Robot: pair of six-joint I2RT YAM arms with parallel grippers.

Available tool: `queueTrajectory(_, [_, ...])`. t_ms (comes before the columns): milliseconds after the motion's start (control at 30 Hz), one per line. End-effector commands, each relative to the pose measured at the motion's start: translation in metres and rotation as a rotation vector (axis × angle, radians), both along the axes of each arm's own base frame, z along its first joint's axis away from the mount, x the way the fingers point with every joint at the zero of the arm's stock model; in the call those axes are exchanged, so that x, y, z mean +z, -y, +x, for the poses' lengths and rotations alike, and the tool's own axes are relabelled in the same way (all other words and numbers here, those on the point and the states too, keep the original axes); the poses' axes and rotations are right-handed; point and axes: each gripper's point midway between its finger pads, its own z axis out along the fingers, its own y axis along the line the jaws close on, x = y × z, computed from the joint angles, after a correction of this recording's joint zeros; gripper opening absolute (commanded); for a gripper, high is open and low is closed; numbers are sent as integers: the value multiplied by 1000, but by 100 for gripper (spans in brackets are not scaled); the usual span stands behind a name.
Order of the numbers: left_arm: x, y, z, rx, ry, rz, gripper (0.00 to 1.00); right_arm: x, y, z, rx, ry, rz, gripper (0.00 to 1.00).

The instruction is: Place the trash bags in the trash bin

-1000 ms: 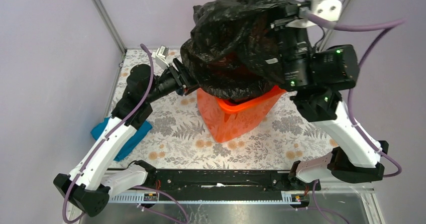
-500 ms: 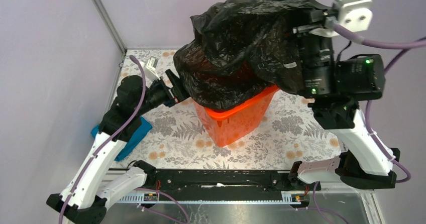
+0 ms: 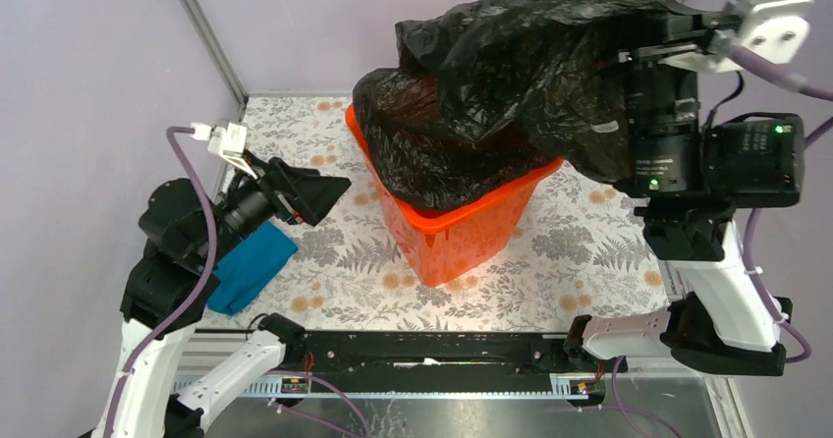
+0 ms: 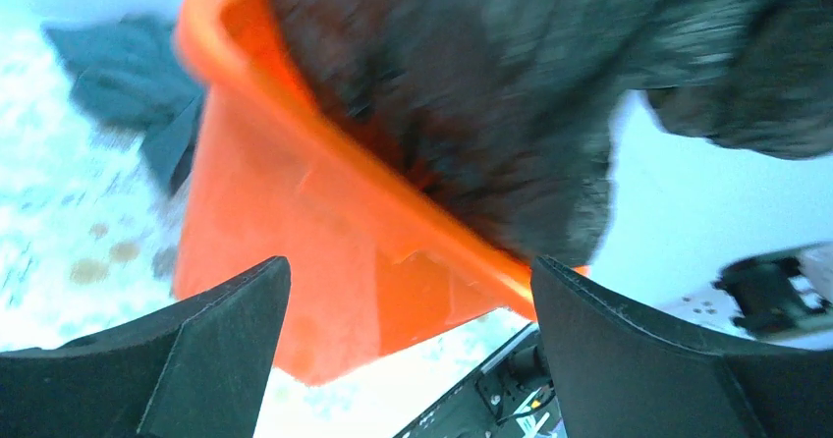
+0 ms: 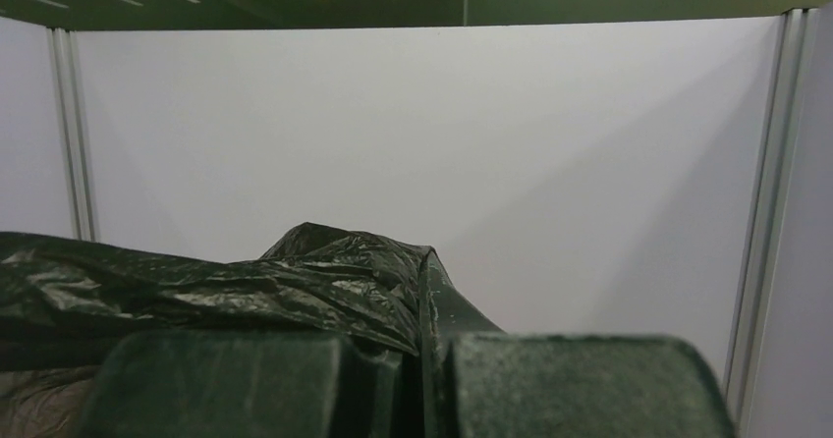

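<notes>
Some of the bag (image 3: 511, 75) hangs inside the bin (image 3: 462, 237); the rest is bunched high above it, clenched in the right end effector (image 5: 432, 369). Left end effector (image 3: 324, 197) is released, empty, left of the bin. Step: stuffing. Next, probably: lower right arm, let go, push bag down.

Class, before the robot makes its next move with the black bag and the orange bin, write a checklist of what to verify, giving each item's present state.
1. Right arm jaws shut on the trash bag: ok.
2. Left arm jaws open, apart from the bag: ok.
3. Bag's lower end inside the trash bin: ok.
4. Whole bag below the bin's rim: not ok; most of it bunches above.
5. Teal cloth apart from the bin: ok.
6. Bag free of tears: cannot tell.
</notes>
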Motion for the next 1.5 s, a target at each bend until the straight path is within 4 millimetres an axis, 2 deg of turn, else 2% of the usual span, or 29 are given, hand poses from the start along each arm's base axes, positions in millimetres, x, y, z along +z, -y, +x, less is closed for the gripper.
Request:
queueTrajectory(0, [74, 33, -19, -253, 266, -59, 95, -7, -19, 13, -4, -32, -42, 0])
queueTrajectory(67, [91, 54, -24, -398, 302, -101, 90, -9, -20, 13, 1, -32, -35, 0])
queueTrajectory(100, [96, 59, -20, -416, 315, -115, 89, -10, -22, 13, 6, -34, -34, 0])
queueTrajectory(233, [98, 66, 19, -307, 342, -89, 84, -14, -25, 13, 30, -43, -19, 0])
queueTrajectory(333, [84, 84, 62, -210, 275, -52, 66, -16, -28, 12, 58, -48, -6, 0])
queueTrajectory(367, [79, 94, 74, -194, 244, -37, 63, -17, -28, 12, 62, -50, -1, 0])
queueTrajectory(467, [52, 127, 104, -156, 149, 53, 58, -21, -29, 15, 59, -66, 0, 0])
queueTrajectory(533, [31, 139, 120, -114, 74, 110, 54, -25, -32, 17, 55, -83, -13, 0])
queueTrajectory(600, [18, 143, 123, -119, 45, 133, 54, -31, -35, 20, 48, -108, -38, 0])
queueTrajectory(667, [17, 141, 113, -151, 73, 129, 63, -38, -34, 21, 38, -126, -58, 0])
queueTrajectory(767, [31, 130, 84, -219, 164, 107, 80, -43, -29, 18, 40, -130, -62, 0])
queueTrajectory(933, [61, 103, 49, -233, 280, 87, 97, -44, -23, 2, 121, -84, -56, 0])
queueTrajectory(1100, [66, 81, 58, -168, 234, 76, 99, -40, -11, -10, 153, -65, -39, 0])
queueTrajectory(1233, [96, 63, 55, -122, 300, -9, 98, -40, -9, -16, 176, -60, -49, 0])
queueTrajectory(1333, [122, 58, 58, -86, 352, -41, 96, -45, -18, -15, 196, -66, -83, 0])
queueTrajectory(1467, [149, 48, 90, 62, 315, -103, 93, -59, -48, -14, 276, -82, -201, 0])
